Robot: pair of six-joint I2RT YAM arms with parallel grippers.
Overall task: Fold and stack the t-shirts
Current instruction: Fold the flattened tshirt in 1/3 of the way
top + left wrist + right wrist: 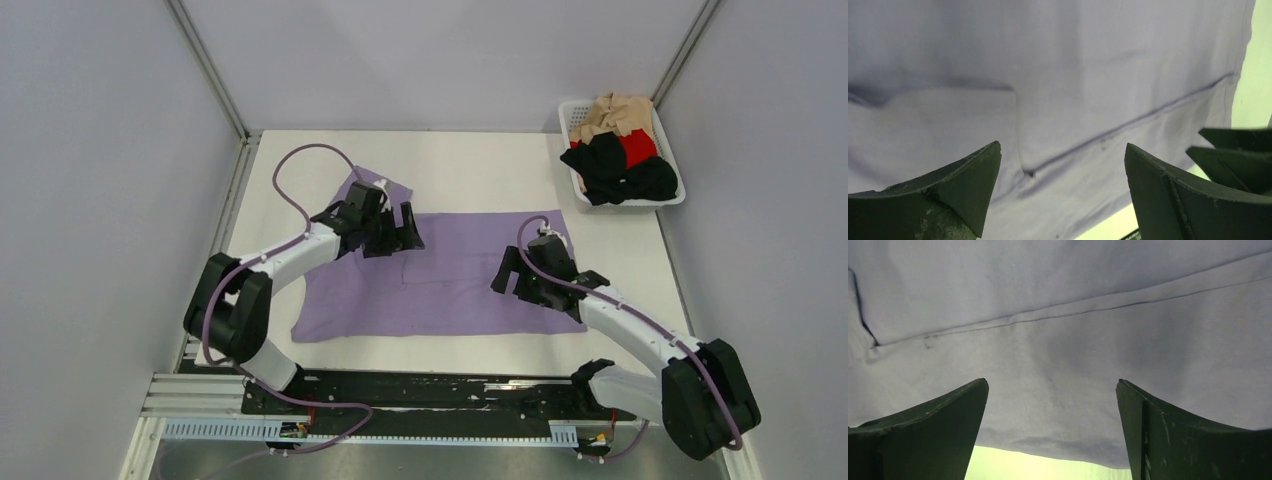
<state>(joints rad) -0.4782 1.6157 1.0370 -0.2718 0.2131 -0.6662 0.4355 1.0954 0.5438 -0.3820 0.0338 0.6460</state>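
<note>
Plain lavender-purple cloth t-shirt (440, 275) lies spread out on the white table (480, 165), approx mid-table. Its long side runs left-right, and one sleeve sticks out at the far-left corner. The cloth is mostly flat w/ a few seams and shallow creases showing in both wrist views.

Left gripper (395, 238) hangs over the shirt's far-left part, just beside that sleeve. Its jaws are spread wide w/ nothing btwn them, only purple cloth below. The tips don't touch the fabric.

Right gripper (512, 280) is over the shirt's right side, near the front-right corner. Its jaws are also fully apart and grip nothing. In the right wrist view the shirt's hem edge and a strip of bare table show btwn the fingers. Contact w/ the cloth is unclear here.

The 2 grippers face each other across the shirt, well apart.

White plastic mesh basket (572, 110) sits at the far-right table corner, well apart from the purple shirt. It holds bunched-up shirts: tan one (615, 115) at the back, red one (640, 148) in the middle and black one (615, 172) at the front, spilling over the rim.
</note>
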